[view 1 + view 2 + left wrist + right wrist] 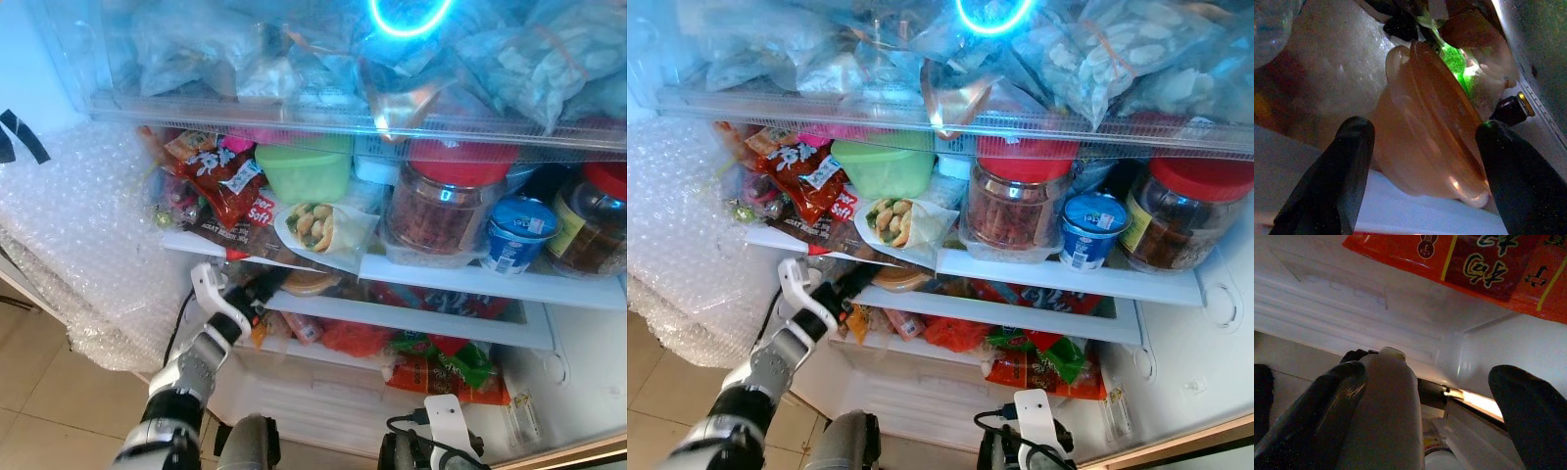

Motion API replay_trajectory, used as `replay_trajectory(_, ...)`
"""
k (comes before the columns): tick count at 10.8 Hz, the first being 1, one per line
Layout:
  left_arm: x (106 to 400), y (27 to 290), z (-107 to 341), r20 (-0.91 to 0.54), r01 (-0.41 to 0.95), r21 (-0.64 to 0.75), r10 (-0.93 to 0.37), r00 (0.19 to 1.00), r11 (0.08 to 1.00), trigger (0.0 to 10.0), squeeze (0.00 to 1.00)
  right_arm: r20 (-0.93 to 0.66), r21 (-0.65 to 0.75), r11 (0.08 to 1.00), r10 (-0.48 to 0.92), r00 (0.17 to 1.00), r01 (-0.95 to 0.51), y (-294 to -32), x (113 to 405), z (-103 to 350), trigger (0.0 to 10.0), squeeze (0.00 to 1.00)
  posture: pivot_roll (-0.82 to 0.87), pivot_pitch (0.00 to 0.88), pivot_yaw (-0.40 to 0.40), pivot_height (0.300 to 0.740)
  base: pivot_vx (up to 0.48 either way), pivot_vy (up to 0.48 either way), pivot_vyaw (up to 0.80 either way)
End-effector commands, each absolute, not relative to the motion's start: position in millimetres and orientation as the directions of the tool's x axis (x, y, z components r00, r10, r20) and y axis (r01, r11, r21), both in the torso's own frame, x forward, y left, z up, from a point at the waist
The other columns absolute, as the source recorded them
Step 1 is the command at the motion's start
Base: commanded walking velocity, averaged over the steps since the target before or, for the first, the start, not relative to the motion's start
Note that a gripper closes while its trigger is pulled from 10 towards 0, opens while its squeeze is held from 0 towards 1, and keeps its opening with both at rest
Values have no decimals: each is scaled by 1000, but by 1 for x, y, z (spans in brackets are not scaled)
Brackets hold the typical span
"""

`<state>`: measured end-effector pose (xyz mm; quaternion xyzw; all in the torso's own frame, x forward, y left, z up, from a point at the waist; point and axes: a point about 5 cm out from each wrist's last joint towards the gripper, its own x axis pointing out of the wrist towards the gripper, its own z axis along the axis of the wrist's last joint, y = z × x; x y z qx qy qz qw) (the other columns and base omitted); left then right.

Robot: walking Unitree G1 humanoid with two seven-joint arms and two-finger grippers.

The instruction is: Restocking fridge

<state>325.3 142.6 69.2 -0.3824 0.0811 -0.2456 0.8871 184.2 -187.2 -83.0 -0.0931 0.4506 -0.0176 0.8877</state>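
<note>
The fridge stands open in front of me. My left gripper (257,290) reaches onto the second shelf (392,318), open, its two black fingers (1347,161) on either side of an orange-brown lidded tub (1425,147) without closing on it. That tub (309,282) lies on the shelf beside snack packets. My right gripper (1425,377) is low at the fridge's bottom, open. A grey part of my own body shows behind one of its fingers (1327,401) and the other finger is well apart from it. A red packet (1474,264) hangs above it.
The upper shelf (470,279) holds a green tub (306,171), a wrapped sandwich (318,227), red-lidded jars (446,201), a blue yoghurt cup (517,233) and red snack bags (220,176). Bagged frozen food fills the top. Bubble wrap (78,225) lies on the left.
</note>
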Motion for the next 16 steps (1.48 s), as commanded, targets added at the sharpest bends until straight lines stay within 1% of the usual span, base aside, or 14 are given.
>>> replay_trajectory(1,323,144,70,42,382,-715,-510,859,585,10000,0,-861,-156,985,-98,499,-77,-180,155,-98,10000,0,73,81,64,632,0,0,0)
replay_trajectory(3,320,144,72,50,403,-724,-540,840,559,10000,0,-860,-161,983,-97,500,-86,-181,155,-97,10000,0,76,85,63,632,0,0,0)
replay_trajectory(4,320,141,77,66,427,-724,-562,825,542,10000,0,-860,-162,983,-97,501,-89,-181,156,-97,10000,0,77,87,62,632,0,0,0)
replay_trajectory(6,326,132,78,53,438,-722,-588,807,536,10000,0,-859,-165,982,-96,502,-95,-181,156,-97,10000,0,74,93,61,632,0,0,0)
replay_trajectory(8,335,125,80,50,425,-746,-593,803,513,10000,0,-859,-166,981,-96,503,-97,-180,157,-97,10000,0,69,96,62,632,0,0,0)
replay_trajectory(11,346,119,80,16,380,-770,-580,814,513,10000,0,-860,-169,980,-95,502,-103,-181,157,-97,10000,0,67,104,59,632,0,0,0)
replay_trajectory(12,346,118,80,10,386,-762,-588,809,519,10000,0,-860,-169,980,-95,502,-103,-181,157,-97,10000,0,66,104,59,632,0,0,0)
replay_trajectory(14,338,119,80,14,510,-665,-673,739,546,10000,0,-860,-171,979,-96,502,-106,-181,157,-97,10000,0,75,106,59,632,0,0,0)
replay_trajectory(16,331,124,77,-8,556,-597,-698,716,578,10000,0,-860,-171,979,-92,502,-113,-181,158,-96,10000,0,88,107,57,632,0,0,0)
